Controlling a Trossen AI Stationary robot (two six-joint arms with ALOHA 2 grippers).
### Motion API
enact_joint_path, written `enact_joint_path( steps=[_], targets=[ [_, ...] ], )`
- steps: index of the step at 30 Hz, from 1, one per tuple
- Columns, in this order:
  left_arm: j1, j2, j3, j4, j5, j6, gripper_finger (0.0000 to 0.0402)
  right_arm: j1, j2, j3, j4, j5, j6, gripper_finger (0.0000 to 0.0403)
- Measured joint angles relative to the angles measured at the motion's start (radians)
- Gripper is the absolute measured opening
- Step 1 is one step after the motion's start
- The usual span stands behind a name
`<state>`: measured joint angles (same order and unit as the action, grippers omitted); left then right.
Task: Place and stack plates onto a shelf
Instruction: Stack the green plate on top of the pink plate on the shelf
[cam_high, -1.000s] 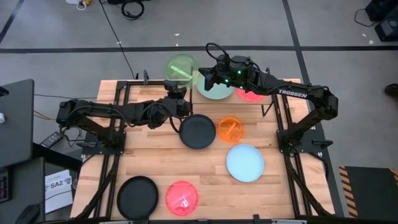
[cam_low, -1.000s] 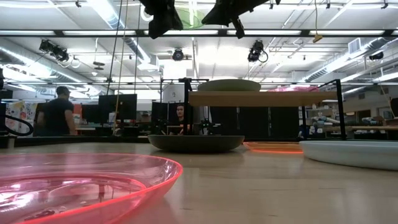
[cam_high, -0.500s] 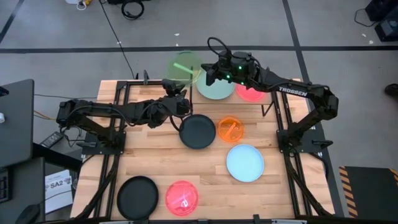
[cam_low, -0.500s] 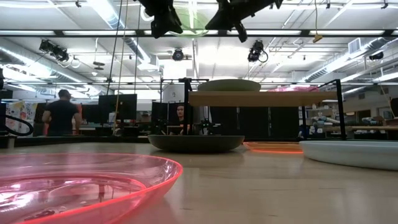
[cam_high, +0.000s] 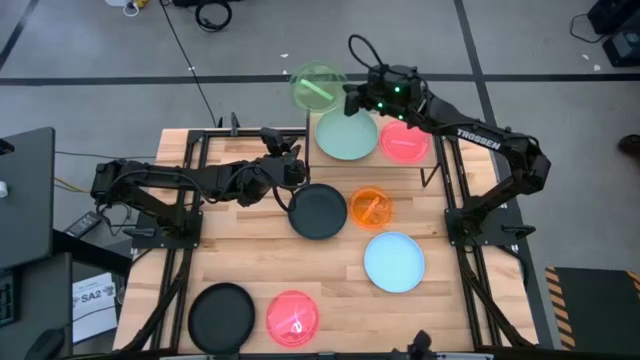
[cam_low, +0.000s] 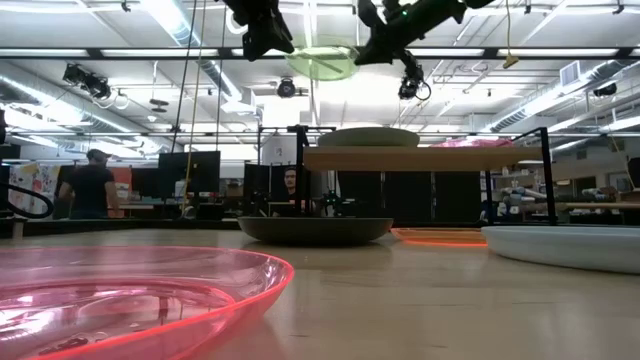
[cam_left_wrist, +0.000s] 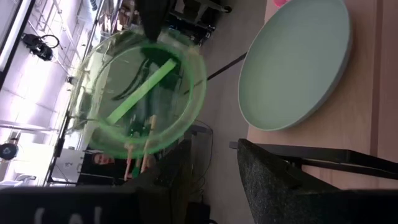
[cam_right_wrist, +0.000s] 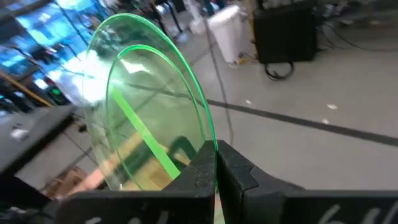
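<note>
A translucent lime green plate (cam_high: 318, 86) hangs high over the table's far edge, by the shelf's left end. My right gripper (cam_high: 350, 97) is shut on it. In the low view the lime green plate (cam_low: 322, 62) floats above the shelf (cam_low: 410, 158). A pale green plate (cam_high: 347, 136) and a red plate (cam_high: 404, 141) rest on the shelf board. My left gripper (cam_high: 290, 160) stands open near the plate but apart from it. The left wrist view shows the plate (cam_left_wrist: 146, 102) beyond its spread fingers. My right gripper pinches the lime green plate's rim (cam_right_wrist: 210, 144) between its two fingers, on the side of the plate toward the table's right. The fingers come nearly level from the right. The plate is lifted clear and lies roughly flat, slightly tilted.
On the tabletop lie a black plate (cam_high: 318, 211), an orange plate (cam_high: 372, 208), a light blue plate (cam_high: 394, 261), a second black plate (cam_high: 221, 315) and a pink plate (cam_high: 292, 317). People sit and stand in the room beyond the table.
My right gripper has swung toward the table's right and far edge, carrying the lime green plate with it. The plate has come away from my left gripper, which stays where it was.
</note>
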<state>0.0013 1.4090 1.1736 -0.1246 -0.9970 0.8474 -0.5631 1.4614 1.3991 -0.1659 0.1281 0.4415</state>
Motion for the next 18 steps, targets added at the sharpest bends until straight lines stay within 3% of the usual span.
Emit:
enact_joint_path(
  steps=[18],
  targets=[
    [0.002,0.000,0.000,-0.004,0.063,-0.052,0.0137,-0.140,-0.311,0.000,-0.553,-0.002,0.055,0.0009]
  ],
)
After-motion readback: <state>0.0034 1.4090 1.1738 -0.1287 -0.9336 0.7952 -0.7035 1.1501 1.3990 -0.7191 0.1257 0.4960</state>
